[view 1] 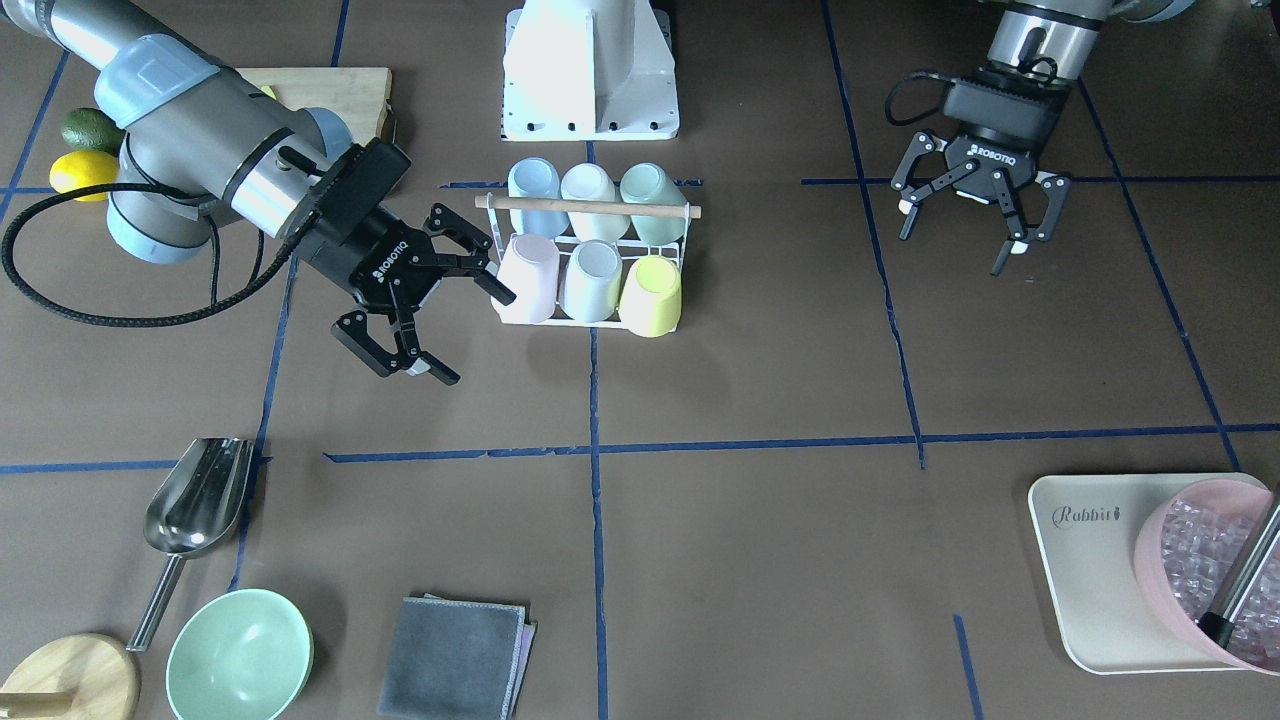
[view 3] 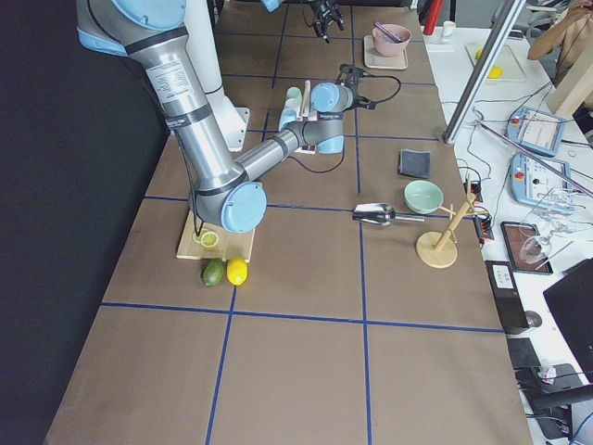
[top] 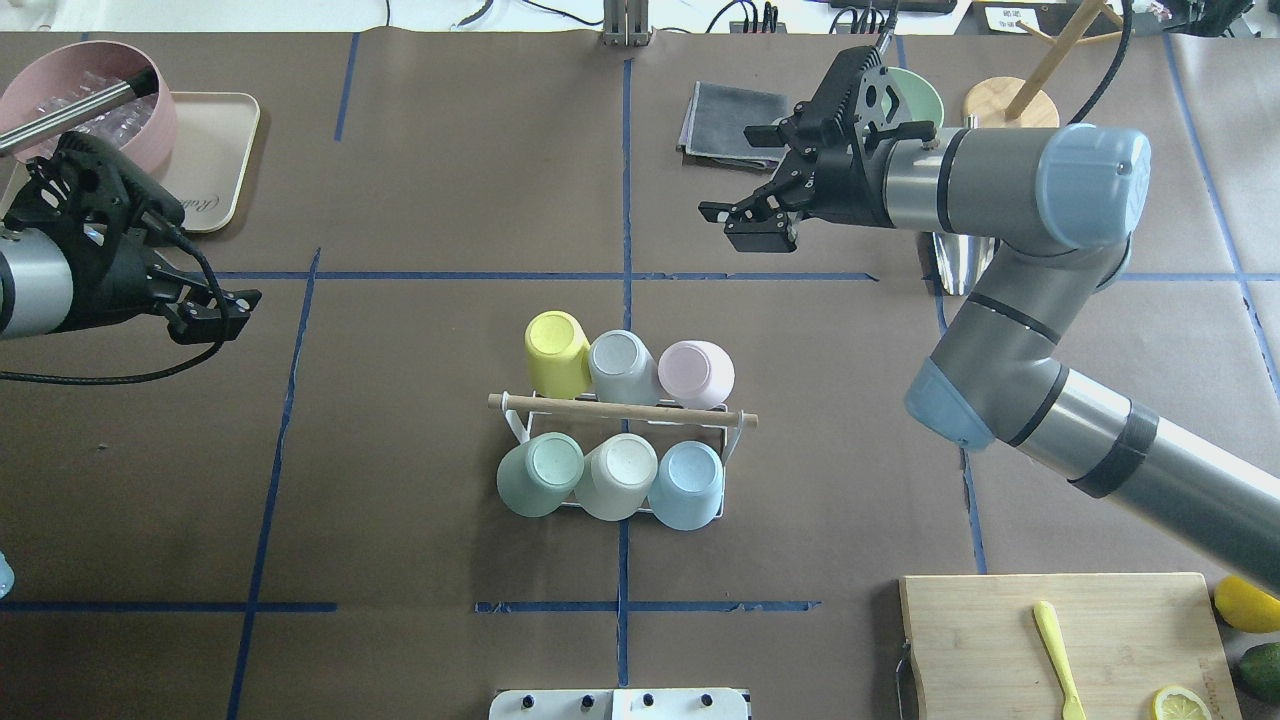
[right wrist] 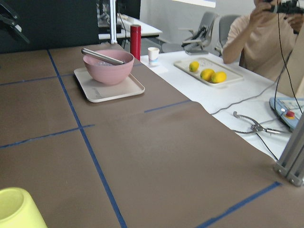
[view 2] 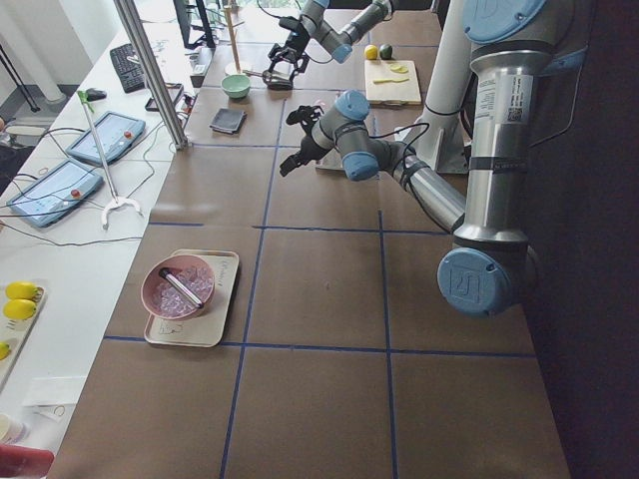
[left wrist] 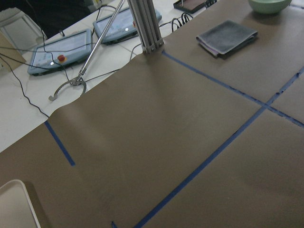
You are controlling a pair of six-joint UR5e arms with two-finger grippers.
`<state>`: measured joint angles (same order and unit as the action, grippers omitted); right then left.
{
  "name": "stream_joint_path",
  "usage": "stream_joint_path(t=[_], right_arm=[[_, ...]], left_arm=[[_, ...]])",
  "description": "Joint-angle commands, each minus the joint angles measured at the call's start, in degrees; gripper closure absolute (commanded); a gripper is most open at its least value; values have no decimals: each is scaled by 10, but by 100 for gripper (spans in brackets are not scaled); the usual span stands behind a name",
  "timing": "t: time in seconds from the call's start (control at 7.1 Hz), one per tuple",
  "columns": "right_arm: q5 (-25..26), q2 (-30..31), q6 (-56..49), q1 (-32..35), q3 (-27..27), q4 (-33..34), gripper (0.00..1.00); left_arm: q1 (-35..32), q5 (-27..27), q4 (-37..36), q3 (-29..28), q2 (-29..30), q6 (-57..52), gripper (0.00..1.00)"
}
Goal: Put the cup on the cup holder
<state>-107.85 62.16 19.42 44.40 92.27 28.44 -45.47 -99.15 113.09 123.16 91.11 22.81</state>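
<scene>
The cup holder (top: 735,435), a white wire rack with a wooden rod (top: 620,410) across its top, stands mid-table; it also shows in the front-facing view (view 1: 590,208). Several cups sit upside down on it: yellow (top: 556,352), grey-blue (top: 622,366), pink (top: 696,373), green (top: 540,474), pale white (top: 617,476) and blue (top: 687,483). My right gripper (top: 730,170) is open and empty, raised beyond the pink cup's side of the rack (view 1: 480,338). My left gripper (view 1: 965,245) is open and empty, far off to the other side (top: 215,260). The yellow cup's edge shows in the right wrist view (right wrist: 19,209).
A pink bowl (view 1: 1205,570) of ice with a metal tool sits on a beige tray (view 1: 1085,560). A metal scoop (view 1: 195,510), green bowl (view 1: 240,655), grey cloth (view 1: 455,660) and wooden stand (view 1: 65,680) lie along the operators' edge. A cutting board (top: 1060,640), lemon and avocado lie near the robot.
</scene>
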Motion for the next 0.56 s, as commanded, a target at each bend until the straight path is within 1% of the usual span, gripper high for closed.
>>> stream_joint_path(t=[0.0, 0.14, 0.28, 0.42], right_arm=[[-44, 5, -2, 35, 44, 178, 0], [-89, 4, -4, 64, 50, 246, 0], [-121, 2, -5, 88, 62, 337, 0], [-127, 0, -6, 97, 65, 405, 0]], left_arm=[[-83, -119, -130, -6, -2, 2, 0], [-127, -182, -141, -42, -6, -2, 0], [-189, -273, -142, -101, -19, -2, 0], [-249, -325, -148, -142, -18, -2, 0]])
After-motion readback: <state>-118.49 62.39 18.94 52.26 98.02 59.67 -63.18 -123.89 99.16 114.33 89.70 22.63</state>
